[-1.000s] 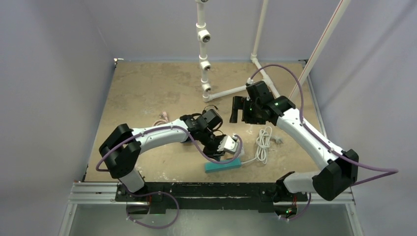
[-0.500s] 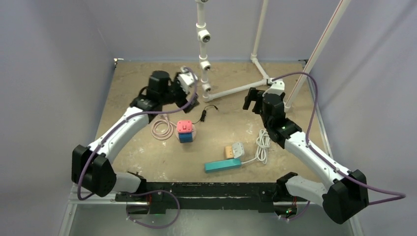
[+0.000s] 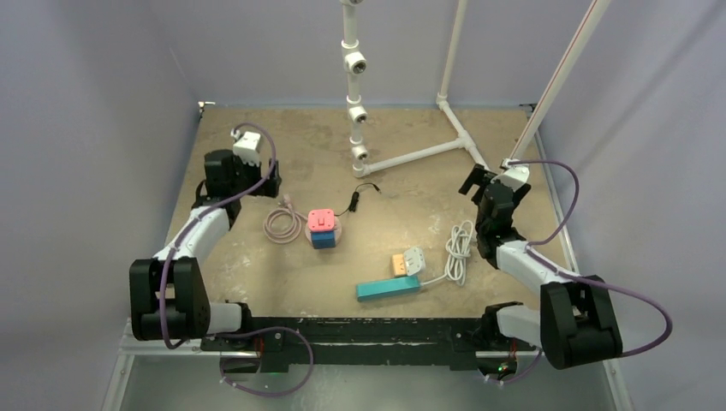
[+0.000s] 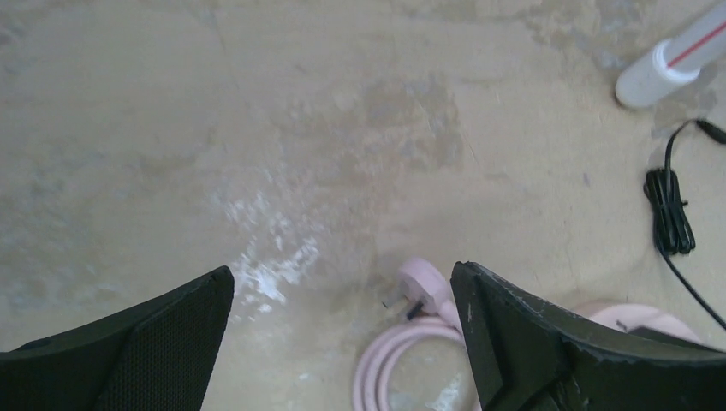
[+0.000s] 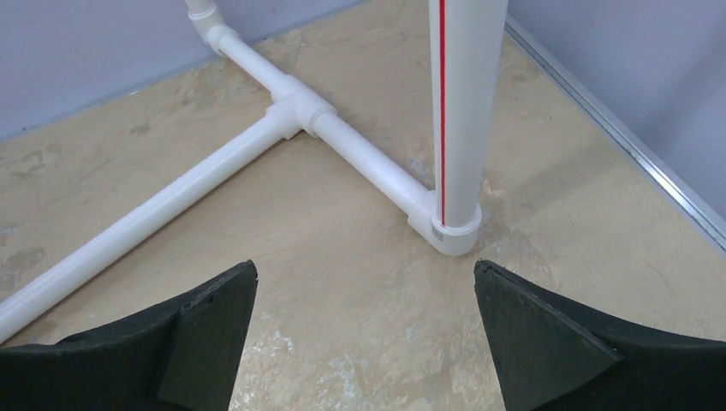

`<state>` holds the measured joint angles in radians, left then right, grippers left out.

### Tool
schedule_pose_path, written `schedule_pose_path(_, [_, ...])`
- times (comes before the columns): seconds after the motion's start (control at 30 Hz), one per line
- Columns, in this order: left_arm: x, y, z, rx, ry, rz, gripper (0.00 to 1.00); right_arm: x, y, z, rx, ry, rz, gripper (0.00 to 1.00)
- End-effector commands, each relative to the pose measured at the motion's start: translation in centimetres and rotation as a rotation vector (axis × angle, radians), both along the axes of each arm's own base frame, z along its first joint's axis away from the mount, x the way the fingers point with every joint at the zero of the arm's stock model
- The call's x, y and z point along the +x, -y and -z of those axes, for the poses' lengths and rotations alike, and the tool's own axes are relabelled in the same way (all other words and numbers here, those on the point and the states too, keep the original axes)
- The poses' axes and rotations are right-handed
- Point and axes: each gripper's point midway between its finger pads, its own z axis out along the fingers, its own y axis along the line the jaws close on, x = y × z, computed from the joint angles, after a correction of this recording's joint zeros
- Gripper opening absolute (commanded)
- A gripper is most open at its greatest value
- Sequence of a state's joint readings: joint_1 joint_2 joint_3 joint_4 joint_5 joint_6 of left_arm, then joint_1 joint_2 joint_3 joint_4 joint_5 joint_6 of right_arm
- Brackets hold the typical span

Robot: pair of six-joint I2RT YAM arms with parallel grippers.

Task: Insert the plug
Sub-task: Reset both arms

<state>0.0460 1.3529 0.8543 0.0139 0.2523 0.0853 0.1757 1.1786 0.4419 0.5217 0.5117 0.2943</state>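
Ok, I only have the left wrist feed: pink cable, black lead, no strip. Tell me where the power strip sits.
Observer: The teal power strip lies near the front edge of the table, right of centre, out of your frame.
Operator: Now give me the plug's position.
Observer: The white plug lies just behind the strip's right end, touching a small tan block. The strip's white cable is coiled to the right. I cannot tell whether the plug is seated in anything.
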Motion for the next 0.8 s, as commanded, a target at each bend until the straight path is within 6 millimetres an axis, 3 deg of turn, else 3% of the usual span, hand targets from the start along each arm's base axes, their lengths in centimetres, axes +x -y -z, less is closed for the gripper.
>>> schedule_pose_path(0.0, [-0.1, 0.4, -0.4, -0.043, 0.155, -0.018, 0.99, 1.7, 0.2, -3.9, -0.048, 0.188, -0.022, 0.99])
schedule_pose_path(0.23, [0.5, 0.2, 4.0, -0.086, 0.171, -0.053, 0.99, 2.8, 0.6, -2.4, -0.126, 0.217, -0.057, 0.99])
schedule_pose_path(0.5, [0.5, -1.2, 6.0, -0.062, 0.257, -0.124, 0.99, 3.4, 0.7, -1.0, -0.134, 0.223, -0.078, 0.99])
schedule_pose_path(0.63, [-0.7, -0.7, 5.9, -0.06, 0.337, -0.087, 0.99, 3.7, 0.9, -0.5, -0.148, 0.238, -0.069, 0.99])
schedule_pose_path(0.7, [-3.1, -0.3, 6.6, -0.056, 0.408, -0.064, 0.99, 3.5, 0.9, -0.4, -0.153, 0.244, -0.072, 0.99])
schedule_pose_path(0.73, [-4.0, 0.1, 5.6, -0.073, 0.498, -0.048, 0.99, 3.2, 1.0, -0.5, -0.147, 0.255, -0.066, 0.99])
schedule_pose_path(0.77, [-4.6, 0.5, 6.0, -0.072, 0.5, -0.029, 0.99, 2.7, 1.2, -0.7, -0.147, 0.27, -0.056, 0.99])
